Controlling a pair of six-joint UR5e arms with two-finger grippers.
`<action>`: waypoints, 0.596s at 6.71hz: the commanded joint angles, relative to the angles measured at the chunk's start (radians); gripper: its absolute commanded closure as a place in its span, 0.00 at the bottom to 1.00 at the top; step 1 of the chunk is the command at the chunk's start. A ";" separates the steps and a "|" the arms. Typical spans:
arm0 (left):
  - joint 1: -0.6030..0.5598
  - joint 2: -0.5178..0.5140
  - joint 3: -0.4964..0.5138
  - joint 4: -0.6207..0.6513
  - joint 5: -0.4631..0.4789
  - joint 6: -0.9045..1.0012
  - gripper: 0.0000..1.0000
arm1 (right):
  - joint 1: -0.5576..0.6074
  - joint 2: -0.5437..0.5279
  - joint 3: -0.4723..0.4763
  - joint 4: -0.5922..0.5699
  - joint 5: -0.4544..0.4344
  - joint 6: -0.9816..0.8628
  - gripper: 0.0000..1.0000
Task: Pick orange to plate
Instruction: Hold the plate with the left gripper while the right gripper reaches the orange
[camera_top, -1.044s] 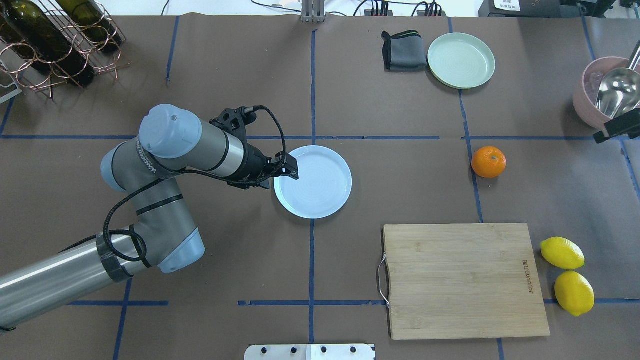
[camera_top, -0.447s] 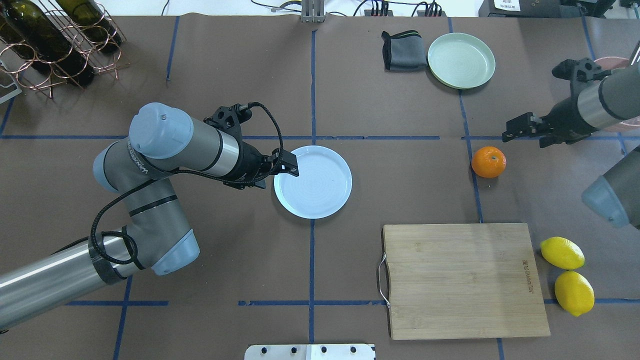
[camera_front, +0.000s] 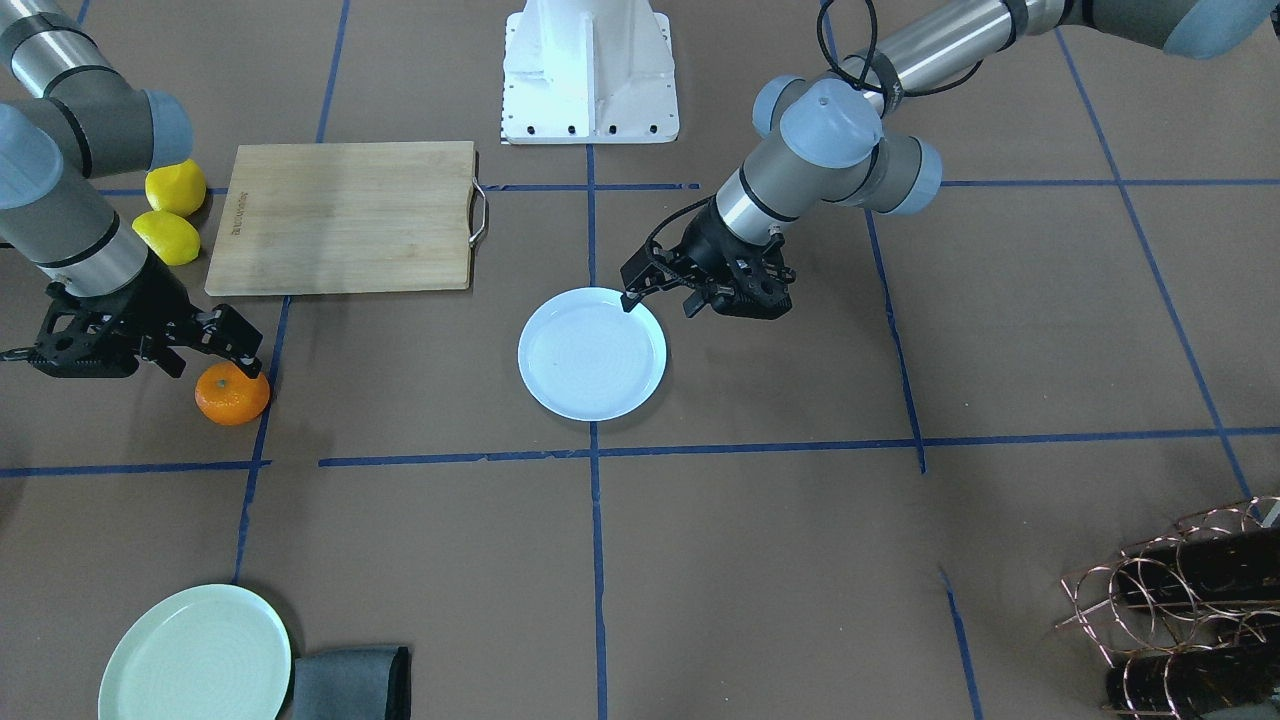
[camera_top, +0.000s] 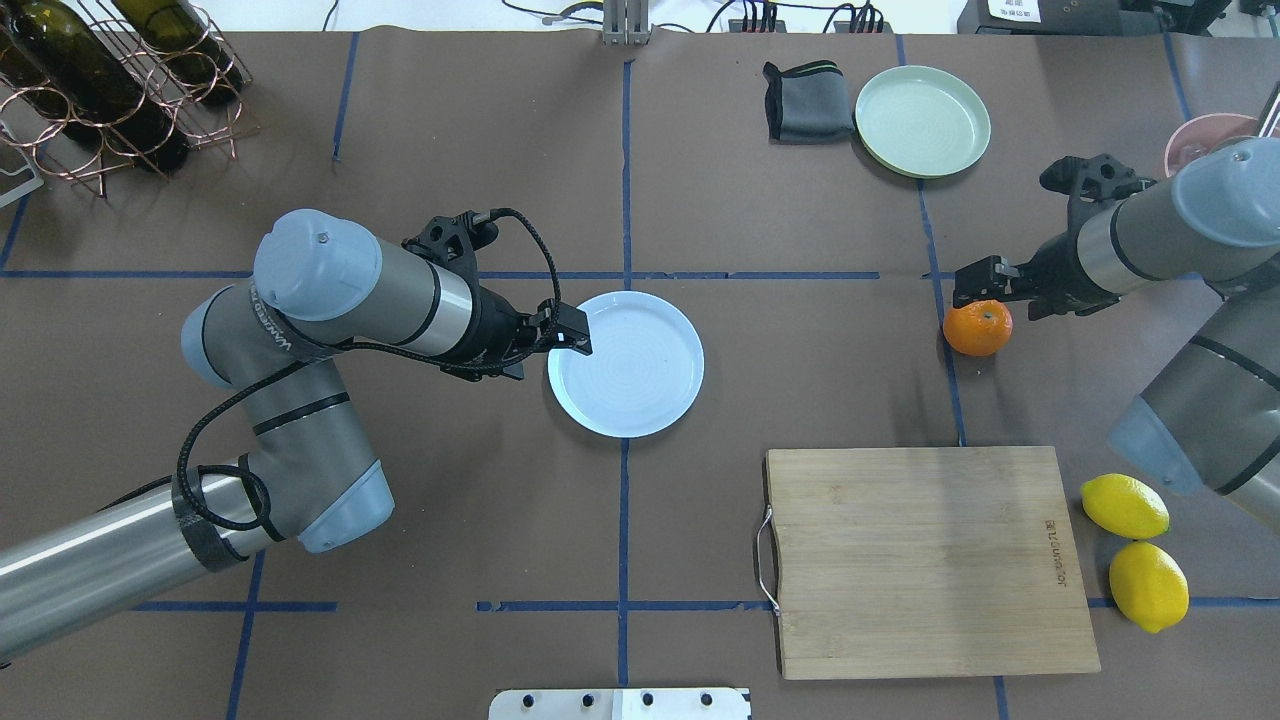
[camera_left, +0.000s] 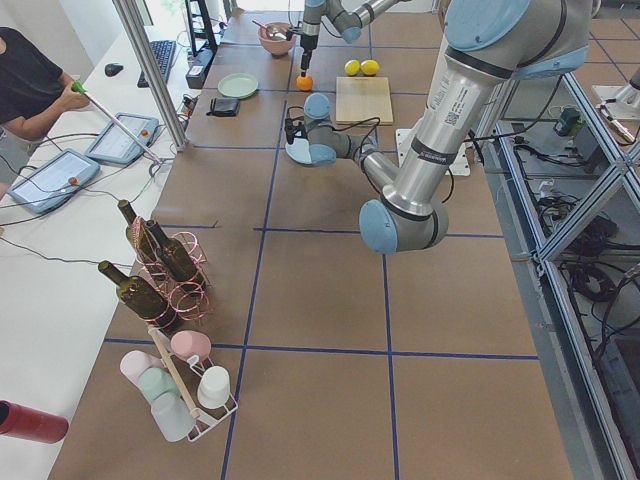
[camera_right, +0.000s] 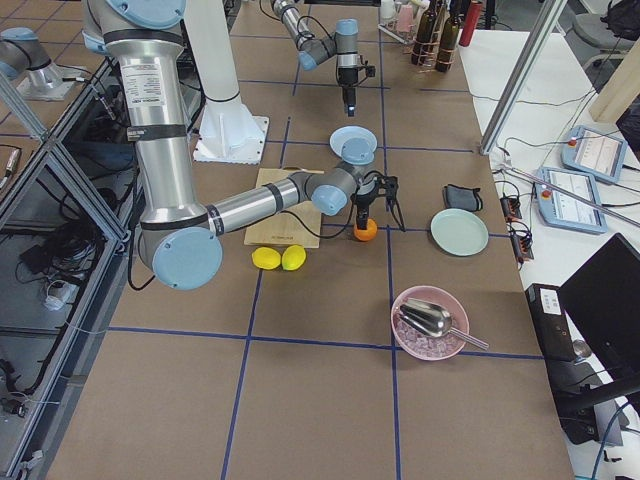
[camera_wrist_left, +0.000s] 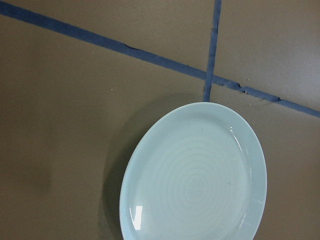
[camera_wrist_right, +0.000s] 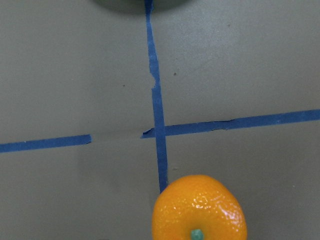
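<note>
In the front-facing view the plate is seen near the middle of the table, beside a crossing of tape lines. The left gripper is held over the plate's rim on the left arm's side, its jaws spread and nothing held between them. The orange lies on the table well apart from the plate, at the right arm's side, touching a tape line. The right gripper is poised just above it, jaws parted and nothing gripped. A board is seen nearer the robot with two lemons just beyond its end, and a green plate, a cloth and a rack are placed along the far edge. In the overhead view the orange is found between the green plate and the board, with one finger of the right gripper overlapping its far edge. In the left view the orange is seen small beneath the far arm, and no jaw can be judged there. In the right view the right gripper is pointed straight down, fingers apart, with the orange under one of them; a bowl with a scoop is seen nearby. In the left wrist view the plate is seen at lower right. In the right wrist view the orange is shown at the bottom edge, stem spot upward, at the end of a tape line.
</note>
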 joint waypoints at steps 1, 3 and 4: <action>0.002 0.000 0.000 0.000 0.027 0.000 0.05 | -0.029 -0.001 -0.004 -0.003 -0.045 0.001 0.00; 0.002 0.000 -0.003 0.000 0.029 0.000 0.05 | -0.035 -0.001 -0.032 -0.001 -0.085 -0.002 0.00; 0.002 0.000 -0.005 0.000 0.029 -0.001 0.04 | -0.039 0.001 -0.033 -0.001 -0.091 -0.001 0.00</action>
